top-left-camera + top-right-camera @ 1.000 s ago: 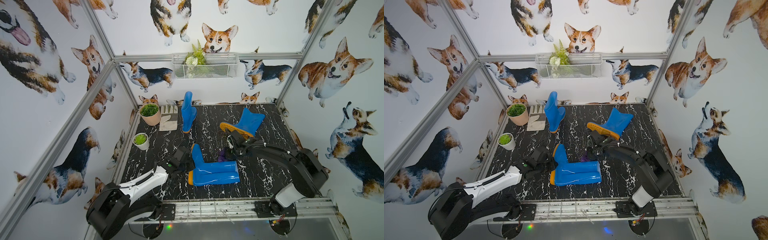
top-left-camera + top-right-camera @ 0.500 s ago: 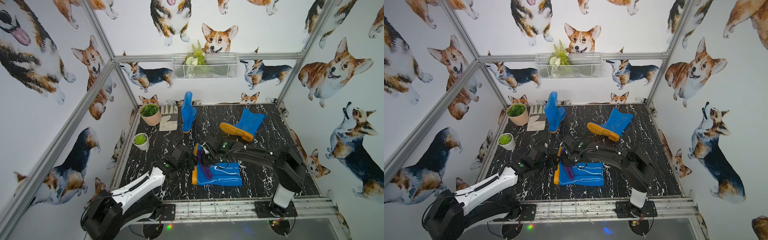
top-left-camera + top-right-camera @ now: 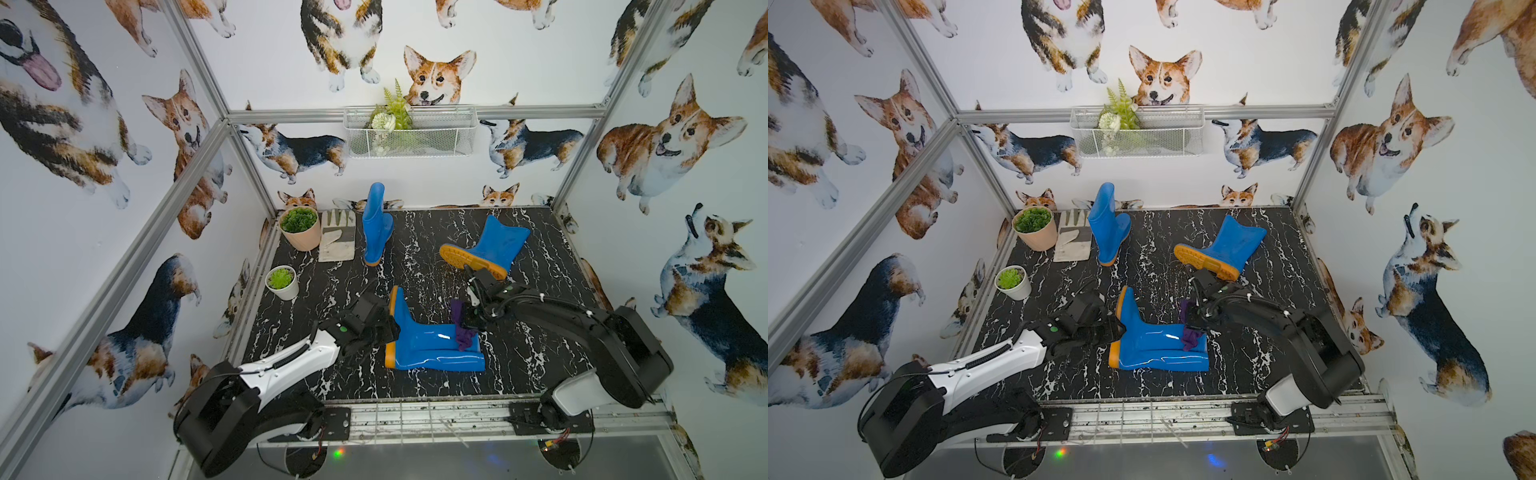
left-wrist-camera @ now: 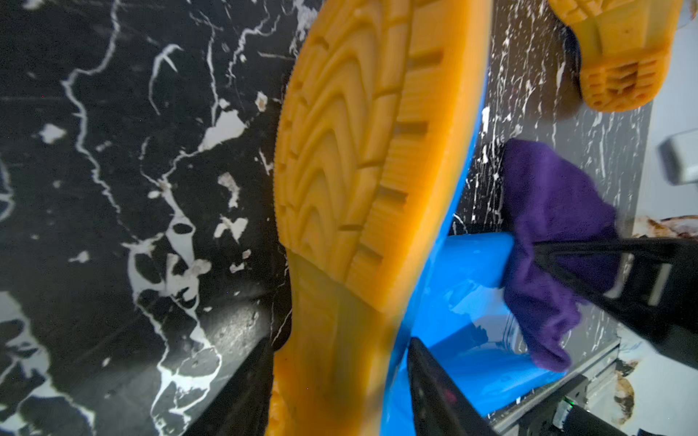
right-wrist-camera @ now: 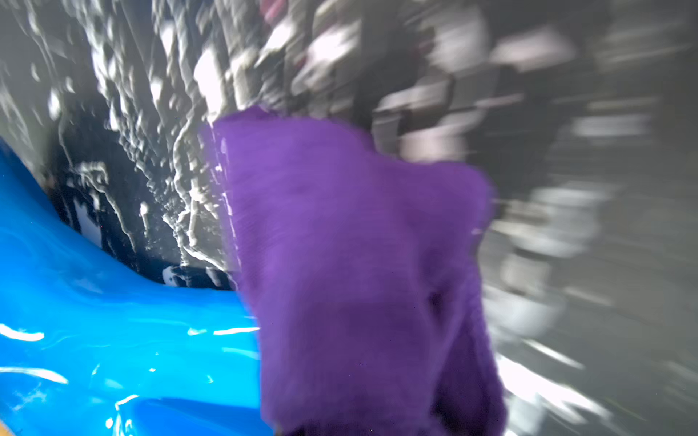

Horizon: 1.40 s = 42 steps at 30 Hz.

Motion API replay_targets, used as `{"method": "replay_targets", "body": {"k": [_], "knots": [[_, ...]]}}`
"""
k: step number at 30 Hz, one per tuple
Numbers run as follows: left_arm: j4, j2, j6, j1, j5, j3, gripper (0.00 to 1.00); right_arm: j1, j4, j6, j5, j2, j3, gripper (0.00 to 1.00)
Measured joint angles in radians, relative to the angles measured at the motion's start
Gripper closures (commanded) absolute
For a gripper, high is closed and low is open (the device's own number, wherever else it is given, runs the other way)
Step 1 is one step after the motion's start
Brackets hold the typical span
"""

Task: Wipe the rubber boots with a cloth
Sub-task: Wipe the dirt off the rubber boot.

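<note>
Fern (image 3: 394,107) in wire basket (image 3: 442,139)

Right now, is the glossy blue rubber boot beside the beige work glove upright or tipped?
Upright: the blue boot stands on its sole.

Purple cloth (image 3: 462,332) on toppled blue boot (image 3: 428,351)

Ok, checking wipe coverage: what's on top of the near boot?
The cloth drapes over the boot at its shaft, near the open end. The blue surface under it is covered, so unseen.
</note>
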Motion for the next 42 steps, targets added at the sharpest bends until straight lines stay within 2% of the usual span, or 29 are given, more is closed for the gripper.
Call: {"method": "replay_targets", "body": {"k": [3, 6, 11, 14, 16, 19, 23, 25, 27, 31, 34, 38, 39, 42], "knots": [[0.012, 0.044, 0.006, -0.014, 0.014, 0.016, 0.42, 0.016, -0.037, -0.002, 0.023, -0.076, 0.034, 1.00], [0.019, 0.081, 0.008, -0.019, 0.017, 0.025, 0.43, 0.127, -0.041, 0.007, 0.043, -0.047, 0.128, 1.00], [0.023, 0.095, -0.005, -0.019, 0.010, 0.027, 0.43, 0.324, 0.042, 0.024, 0.001, 0.212, 0.319, 1.00], [0.027, 0.085, -0.019, -0.020, -0.005, 0.025, 0.44, 0.355, 0.066, 0.028, -0.036, 0.334, 0.373, 1.00], [0.031, 0.076, -0.028, -0.020, -0.012, 0.018, 0.45, 0.334, 0.087, 0.034, -0.051, 0.376, 0.354, 1.00], [0.052, 0.072, -0.040, -0.020, -0.014, 0.002, 0.45, 0.243, 0.158, 0.042, -0.116, 0.348, 0.226, 1.00], [0.089, 0.082, -0.054, -0.020, -0.011, -0.013, 0.45, 0.079, 0.152, 0.031, -0.140, 0.194, 0.058, 1.00], [0.106, 0.099, -0.057, -0.020, -0.006, -0.017, 0.47, -0.024, 0.080, 0.027, -0.107, 0.089, 0.003, 1.00], [0.124, 0.119, -0.060, -0.020, 0.000, -0.016, 0.53, -0.080, 0.030, 0.007, -0.071, 0.002, -0.010, 1.00], [0.126, 0.152, -0.058, -0.020, 0.005, 0.005, 0.72, -0.086, -0.017, -0.003, -0.050, -0.111, 0.037, 1.00], [0.126, 0.163, -0.069, -0.020, 0.006, 0.019, 0.76, -0.024, -0.021, 0.006, -0.027, -0.116, 0.086, 1.00], [0.101, 0.157, -0.097, -0.020, -0.003, 0.035, 0.78, 0.154, -0.021, 0.011, -0.013, -0.020, 0.226, 1.00], [0.093, 0.151, -0.106, -0.020, -0.010, 0.035, 0.74, 0.200, -0.016, 0.010, -0.006, 0.019, 0.266, 1.00], [0.079, 0.136, -0.134, -0.020, -0.040, 0.034, 0.54, 0.284, 0.009, 0.010, -0.008, 0.119, 0.338, 1.00]]}}
